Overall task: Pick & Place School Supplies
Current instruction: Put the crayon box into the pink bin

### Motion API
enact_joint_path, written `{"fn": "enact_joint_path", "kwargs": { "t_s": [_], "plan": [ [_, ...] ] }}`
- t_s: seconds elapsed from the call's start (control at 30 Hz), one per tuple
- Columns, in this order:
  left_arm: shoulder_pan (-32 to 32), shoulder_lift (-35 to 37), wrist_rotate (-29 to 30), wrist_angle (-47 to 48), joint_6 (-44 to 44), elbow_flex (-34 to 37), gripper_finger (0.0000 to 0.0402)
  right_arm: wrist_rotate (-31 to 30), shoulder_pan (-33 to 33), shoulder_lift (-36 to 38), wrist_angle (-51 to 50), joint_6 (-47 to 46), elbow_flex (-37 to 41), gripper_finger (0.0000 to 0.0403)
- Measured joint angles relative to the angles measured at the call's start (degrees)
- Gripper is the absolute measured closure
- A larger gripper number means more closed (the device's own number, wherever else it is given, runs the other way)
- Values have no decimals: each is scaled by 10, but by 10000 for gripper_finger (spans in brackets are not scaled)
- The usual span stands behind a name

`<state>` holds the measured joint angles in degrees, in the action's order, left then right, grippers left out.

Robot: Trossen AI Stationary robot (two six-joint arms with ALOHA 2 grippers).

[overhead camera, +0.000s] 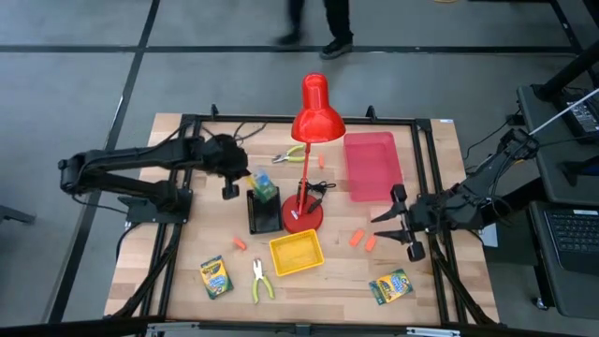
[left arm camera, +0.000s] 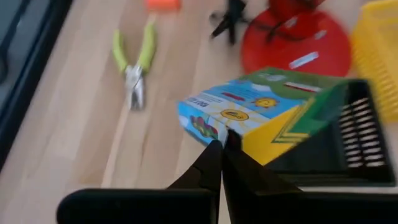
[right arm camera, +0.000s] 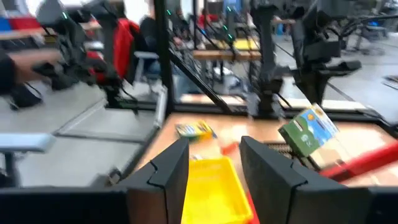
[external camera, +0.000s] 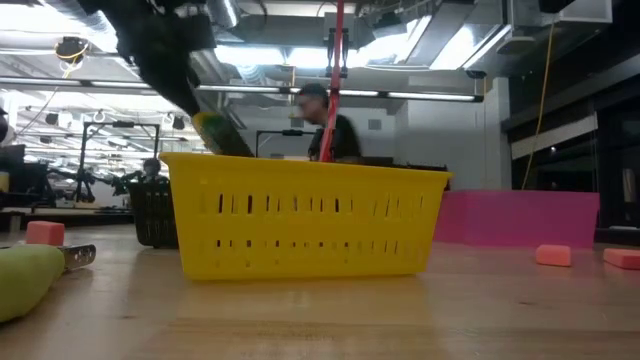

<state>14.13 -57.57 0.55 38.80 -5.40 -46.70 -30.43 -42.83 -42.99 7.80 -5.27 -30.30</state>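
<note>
Three crayon boxes were visible: one (overhead camera: pixel 214 277) and another (overhead camera: pixel 390 286) lay on the table, and a third (overhead camera: pixel 264 184) was pinched in the closed fingers of the left gripper (overhead camera: pixel 245 180), tilted over the black tray (overhead camera: pixel 264 214). Two pliers appeared, one (overhead camera: pixel 293 155) just beyond that gripper and one (overhead camera: pixel 260 280) well in front of it. The right gripper (overhead camera: pixel 387 226) hovered with jaws apart, holding nothing, with two of the four orange pieces (overhead camera: pixel 356 239) just ahead of its fingertips.
</note>
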Motion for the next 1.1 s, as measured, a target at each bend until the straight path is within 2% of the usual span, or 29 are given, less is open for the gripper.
{"fn": "enact_joint_path", "kwargs": {
  "t_s": [0.2,0.3,0.4,0.57,0.77,0.97,1.1],
  "plan": [
    [-131,32,76,-21,60,0,400,0,0,-1,28,-1,0,252],
    [-207,40,112,-66,85,0,400,3,0,-8,32,0,0,252],
    [-278,40,142,-125,99,0,400,18,0,-27,34,30,0,252],
    [-369,27,218,-218,97,0,400,4,3,-72,45,112,0,252],
    [-431,-8,250,-338,96,0,400,-30,6,-117,71,226,0,252],
    [-468,-68,249,-473,91,0,400,-74,7,-172,120,359,0,252],
    [-483,-109,249,-571,91,0,400,-77,9,-201,143,439,0,252]
  ]
}}
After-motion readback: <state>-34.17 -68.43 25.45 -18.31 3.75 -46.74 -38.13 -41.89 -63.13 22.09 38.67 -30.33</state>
